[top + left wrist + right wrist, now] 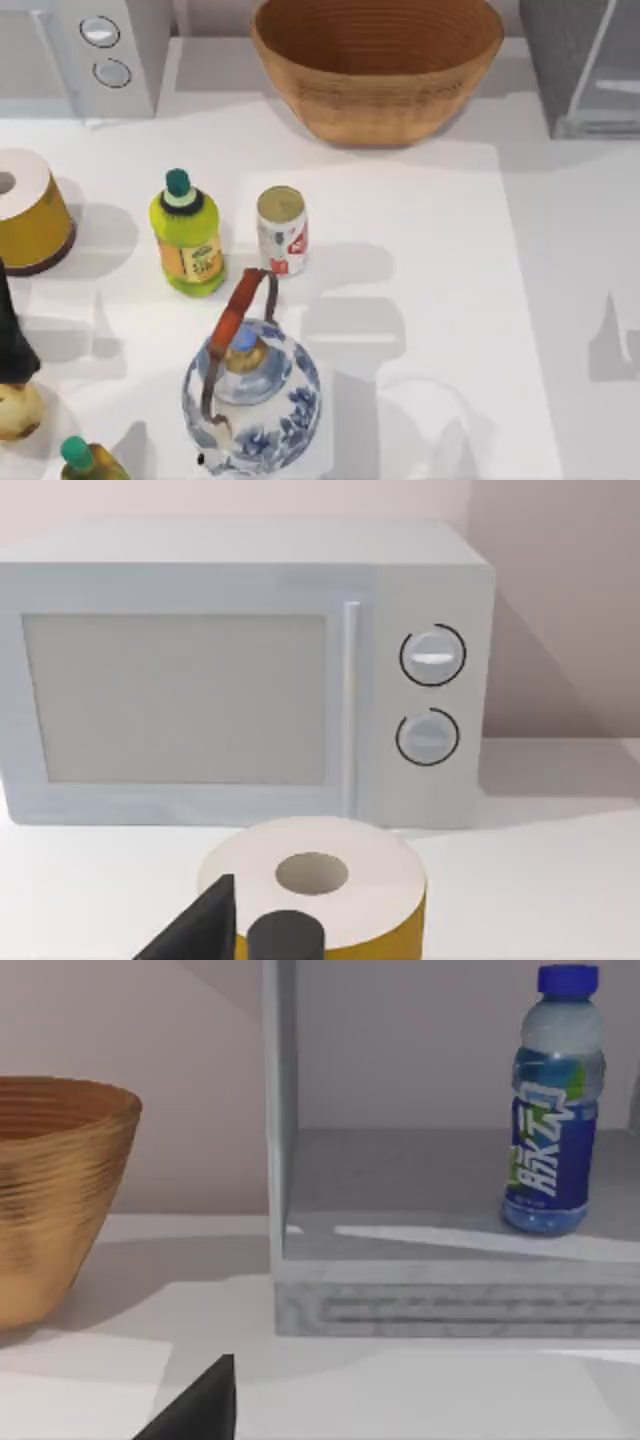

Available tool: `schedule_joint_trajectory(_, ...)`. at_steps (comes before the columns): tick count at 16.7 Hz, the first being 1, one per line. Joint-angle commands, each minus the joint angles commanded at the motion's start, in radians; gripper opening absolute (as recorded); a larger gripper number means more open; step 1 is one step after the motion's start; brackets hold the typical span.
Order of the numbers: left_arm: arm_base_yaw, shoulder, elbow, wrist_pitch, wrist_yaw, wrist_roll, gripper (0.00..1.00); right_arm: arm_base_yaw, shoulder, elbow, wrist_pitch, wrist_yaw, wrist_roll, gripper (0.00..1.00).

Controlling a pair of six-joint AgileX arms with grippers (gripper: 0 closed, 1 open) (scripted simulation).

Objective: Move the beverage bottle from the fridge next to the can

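Right wrist view: 1 beverage bottle (pixel 551 1110) inside fridge (pixel 400 1290)

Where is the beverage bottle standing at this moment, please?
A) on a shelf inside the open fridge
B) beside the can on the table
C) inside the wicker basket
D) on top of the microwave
A: the right wrist view shows the beverage bottle upright on the grey shelf inside the open fridge.

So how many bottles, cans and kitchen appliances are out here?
Bottles: 3 (yellow-green bottle, green-capped bottle, beverage bottle)
Cans: 1 (can)
Appliances: 2 (microwave, fridge)
Total: 6
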Motion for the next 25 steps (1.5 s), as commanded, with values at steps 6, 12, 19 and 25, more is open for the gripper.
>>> schedule_joint_trajectory(6, 0.000, 0.000, 0.000, 0.000, 0.000, 0.000, 1.00, -0.019, 0.104, 0.068, 0.075, -0.017, -0.001, 1.00)
schedule_joint_trajectory(12, 0.000, 0.000, 0.000, 0.000, 0.000, 0.000, 1.00, -0.088, 0.575, 0.316, 0.351, -0.077, -0.004, 1.00)
schedule_joint_trajectory(19, 0.000, 0.000, 0.000, 0.000, 0.000, 0.000, 1.00, -0.189, 1.413, 0.679, 0.755, -0.166, -0.009, 1.00)
schedule_joint_trajectory(25, 0.000, 0.000, 0.000, 0.000, 0.000, 0.000, 1.00, -0.261, 1.992, 0.934, 1.038, -0.228, -0.012, 1.00)
